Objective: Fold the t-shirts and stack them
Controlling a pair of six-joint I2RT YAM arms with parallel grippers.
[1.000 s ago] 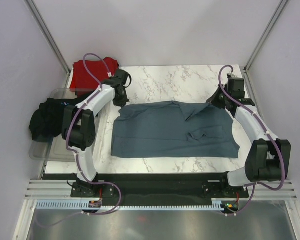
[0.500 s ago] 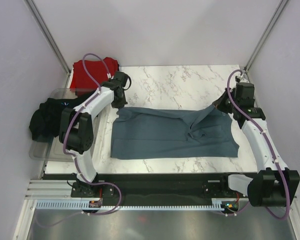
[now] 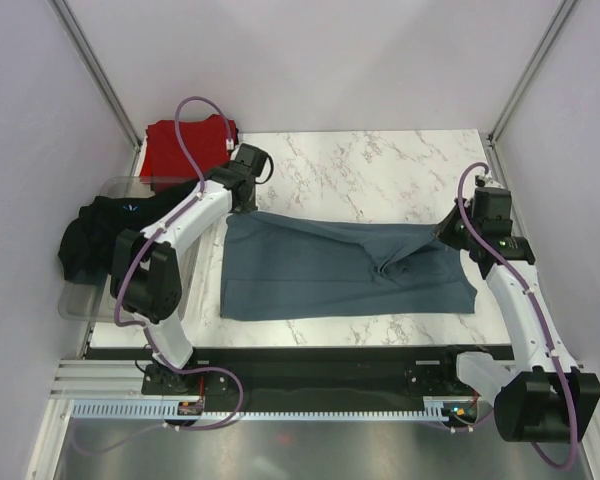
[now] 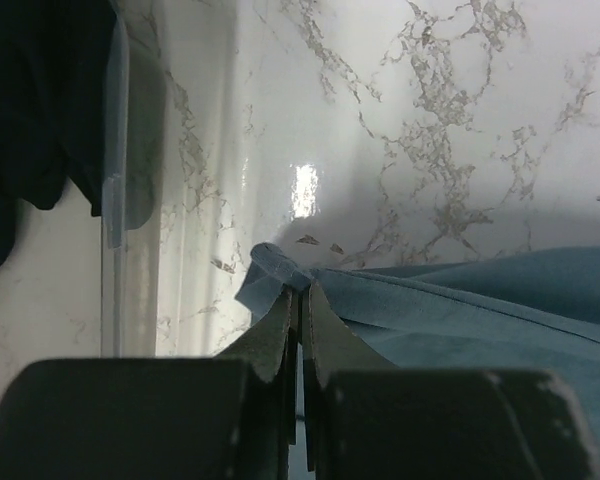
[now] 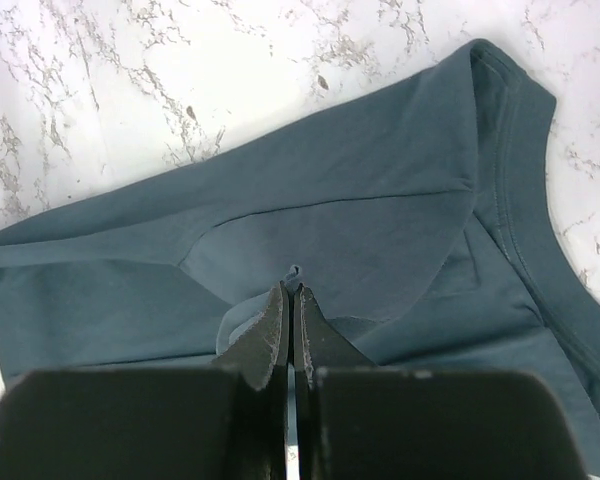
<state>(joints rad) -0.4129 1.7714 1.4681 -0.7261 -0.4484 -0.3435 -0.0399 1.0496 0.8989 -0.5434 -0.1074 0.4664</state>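
The slate blue-grey t-shirt [image 3: 340,270] lies spread across the marble table, its far edge pulled taut between both grippers. My left gripper [image 3: 242,203] is shut on the shirt's far left corner [image 4: 280,275]. My right gripper [image 3: 448,225] is shut on a pinch of cloth at the far right [image 5: 292,285], held well above the shirt [image 5: 360,210]. The red t-shirt [image 3: 185,140] lies at the far left corner. The black t-shirt [image 3: 95,235] sits bunched in the tray at the left and also shows in the left wrist view [image 4: 30,110].
A clear grey plastic tray [image 3: 80,300] sits on the table's left side; its wall shows in the left wrist view [image 4: 120,190]. Bare marble [image 3: 360,165] lies beyond the shirt. Frame posts and walls stand at both far corners.
My right gripper has drawn the shirt's far edge to the right and towards me, the right arm swinging outward, so the raised far edge now lies lower, straighter and tauter.
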